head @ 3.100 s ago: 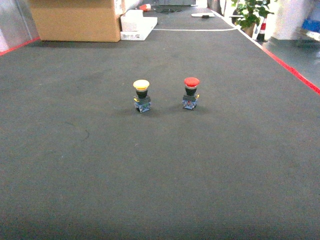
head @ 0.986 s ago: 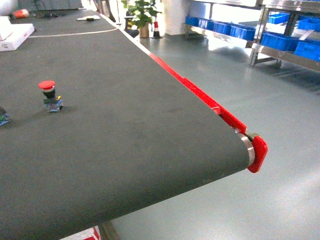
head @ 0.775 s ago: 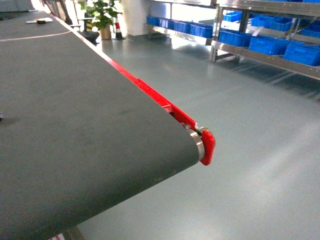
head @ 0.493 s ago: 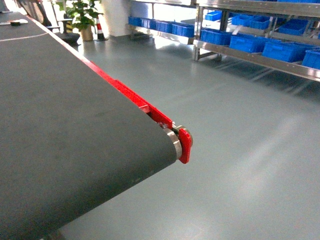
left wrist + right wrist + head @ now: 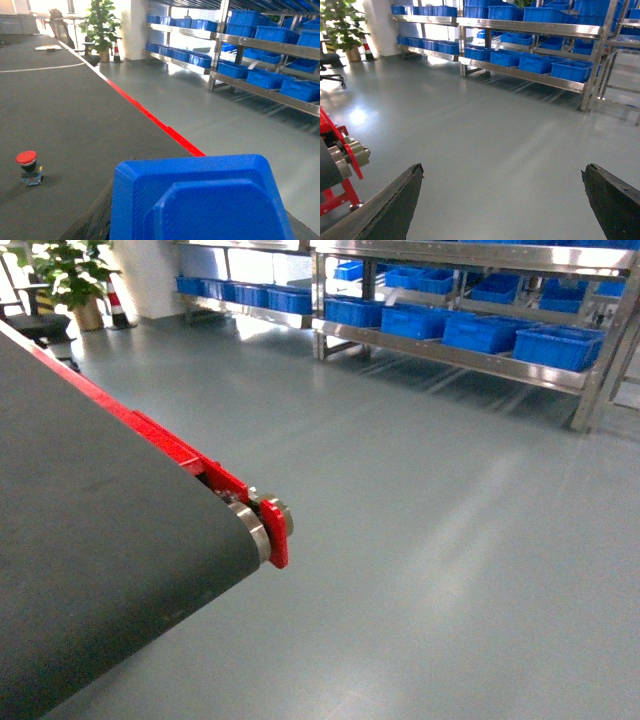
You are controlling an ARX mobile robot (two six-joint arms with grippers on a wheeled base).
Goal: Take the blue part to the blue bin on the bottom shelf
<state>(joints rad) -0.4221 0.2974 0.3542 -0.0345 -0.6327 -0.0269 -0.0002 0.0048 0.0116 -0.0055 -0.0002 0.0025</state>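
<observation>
A big blue part point(image 5: 200, 190) fills the bottom of the left wrist view, and my left gripper point(image 5: 197, 227) is shut on it. One dark finger point(image 5: 97, 222) shows at the part's left side. My right gripper point(image 5: 502, 170) is open and holds nothing, with only grey floor between its fingers point(image 5: 395, 205). Across the floor stands a steel rack; its bottom shelf point(image 5: 470, 358) point(image 5: 530, 75) carries a row of several blue bins point(image 5: 555, 345) point(image 5: 570, 70). Neither gripper appears in the head view.
The dark conveyor belt point(image 5: 90, 540) with a red side rail ends at a roller point(image 5: 262, 525) on the left. A red push button point(image 5: 28, 167) stands on the belt. A potted plant point(image 5: 60, 270) stands far left. Grey floor point(image 5: 450, 540) lies between belt and rack.
The head view has swung right, off the belt with the yellow and red buttons. The belt's end has slid left in view, and the rack with blue bins has come in.
</observation>
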